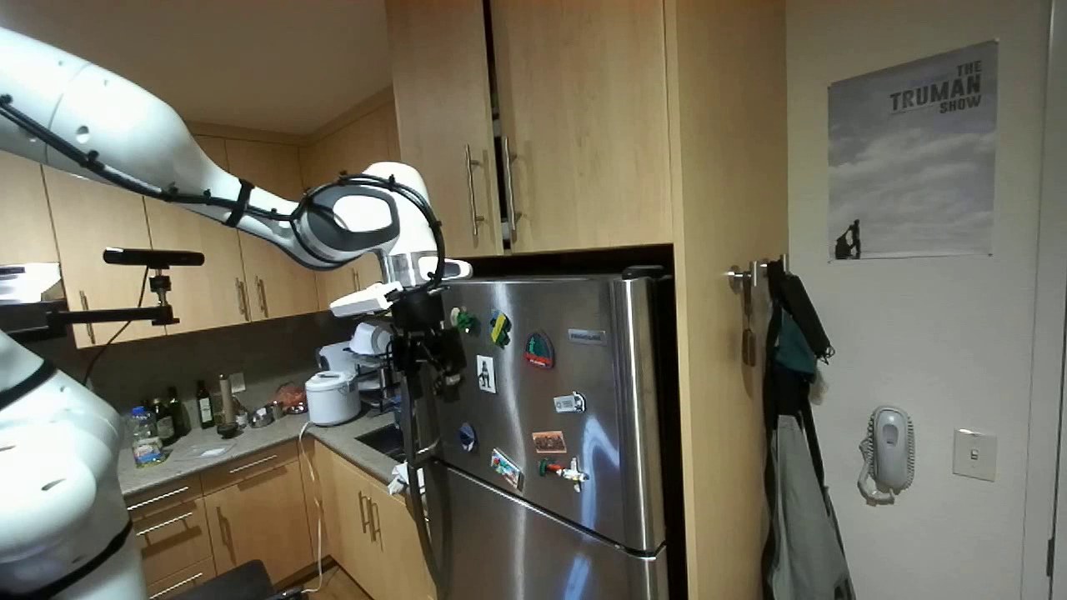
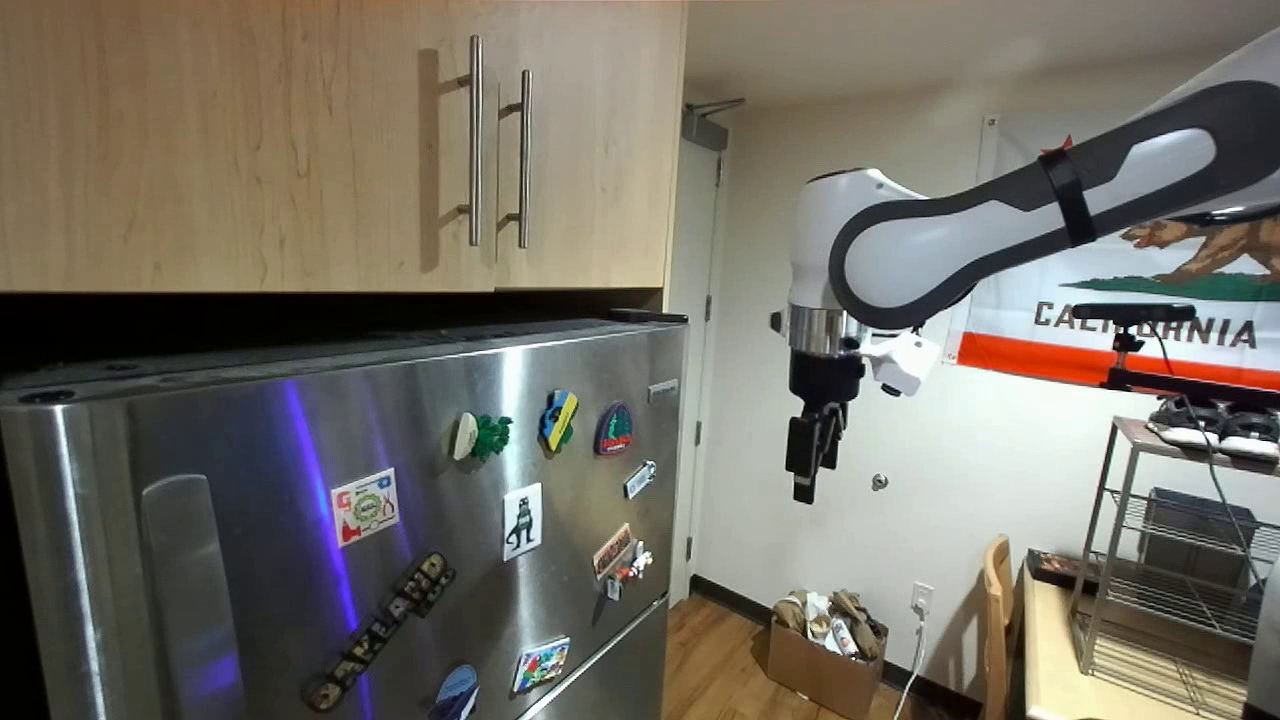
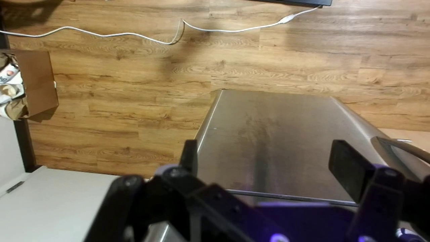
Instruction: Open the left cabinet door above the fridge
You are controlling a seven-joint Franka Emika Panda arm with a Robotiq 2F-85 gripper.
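The left cabinet door is a light-wood panel with a vertical metal bar handle. In an exterior view it is the nearer panel, with its handle near its inner edge. A dark narrow gap shows between it and the door beside it. The stainless fridge with magnets stands below, also in an exterior view. My gripper points down in front of the fridge, below and apart from the cabinet handles. In the wrist view its fingers are apart with nothing between; the cabinet door is out of view there.
The right cabinet door has its own bar handle close beside the left one. The fridge's long handle is on its left side. A cardboard box, a wire rack and a white cable are around.
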